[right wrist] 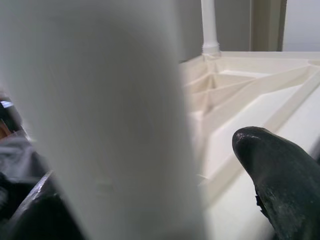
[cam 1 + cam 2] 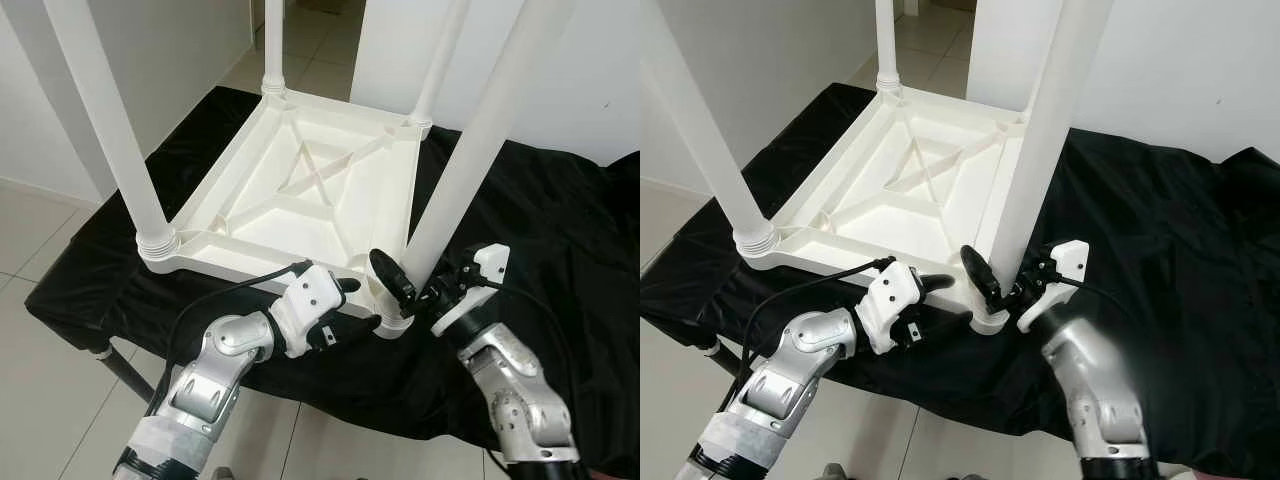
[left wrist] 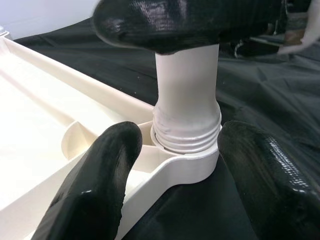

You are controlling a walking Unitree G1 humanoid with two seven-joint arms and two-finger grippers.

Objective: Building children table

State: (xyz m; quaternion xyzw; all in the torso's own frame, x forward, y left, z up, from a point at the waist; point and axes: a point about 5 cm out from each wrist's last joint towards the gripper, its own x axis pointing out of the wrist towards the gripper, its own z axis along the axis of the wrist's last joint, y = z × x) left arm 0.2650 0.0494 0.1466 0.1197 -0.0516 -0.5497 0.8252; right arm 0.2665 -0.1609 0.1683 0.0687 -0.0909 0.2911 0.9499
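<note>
A white plastic children's table (image 2: 262,232) lies upside down on a black cloth (image 2: 545,215). Its near right leg (image 2: 470,150) stands in the corner socket (image 3: 186,162), with screw threads showing just above the socket. My right gripper (image 2: 418,285) is open around the base of this leg; one finger (image 1: 280,175) stands a little apart from it. My left gripper (image 2: 348,308) is open at the same corner, its fingers (image 3: 95,180) on either side of the socket. Three other legs, such as the near left one (image 2: 105,120), stand upright in their corners.
The cloth covers a low stand with a dark metal leg (image 2: 122,368) at the front left. Tiled floor (image 2: 40,220) lies to the left and in front. A white wall (image 2: 590,70) rises behind on the right.
</note>
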